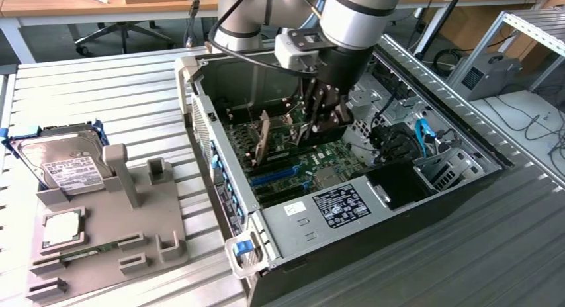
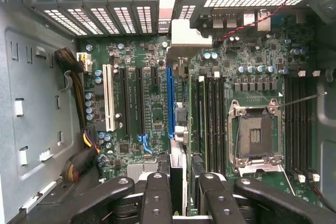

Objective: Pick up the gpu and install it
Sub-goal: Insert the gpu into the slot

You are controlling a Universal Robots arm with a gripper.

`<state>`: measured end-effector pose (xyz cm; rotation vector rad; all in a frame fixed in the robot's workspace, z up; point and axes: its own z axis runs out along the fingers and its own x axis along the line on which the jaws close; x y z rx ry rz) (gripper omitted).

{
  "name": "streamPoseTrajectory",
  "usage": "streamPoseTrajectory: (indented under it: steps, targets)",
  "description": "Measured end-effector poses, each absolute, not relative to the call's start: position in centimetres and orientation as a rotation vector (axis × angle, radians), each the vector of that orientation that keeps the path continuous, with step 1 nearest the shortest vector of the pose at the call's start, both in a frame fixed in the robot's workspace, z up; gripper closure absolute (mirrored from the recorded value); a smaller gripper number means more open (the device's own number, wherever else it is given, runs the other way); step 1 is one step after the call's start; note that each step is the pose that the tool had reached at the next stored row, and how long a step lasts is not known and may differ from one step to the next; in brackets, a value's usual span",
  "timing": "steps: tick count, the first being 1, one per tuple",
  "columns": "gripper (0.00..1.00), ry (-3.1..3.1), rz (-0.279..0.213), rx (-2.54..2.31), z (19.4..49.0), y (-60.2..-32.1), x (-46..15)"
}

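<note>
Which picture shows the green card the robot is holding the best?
The exterior view: the gpu stands on edge over the motherboard inside the computer case, below the tool. In the wrist view you see the gpu edge-on, a thin strip between the tool's fingers.
</note>
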<state>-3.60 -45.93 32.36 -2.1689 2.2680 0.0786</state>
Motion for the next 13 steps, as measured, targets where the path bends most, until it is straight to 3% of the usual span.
streamPoseTrajectory:
  steps: [13]
  targets:
    - [0.74,2.268,0.079,-2.169,32.01,-45.93,-3.92]
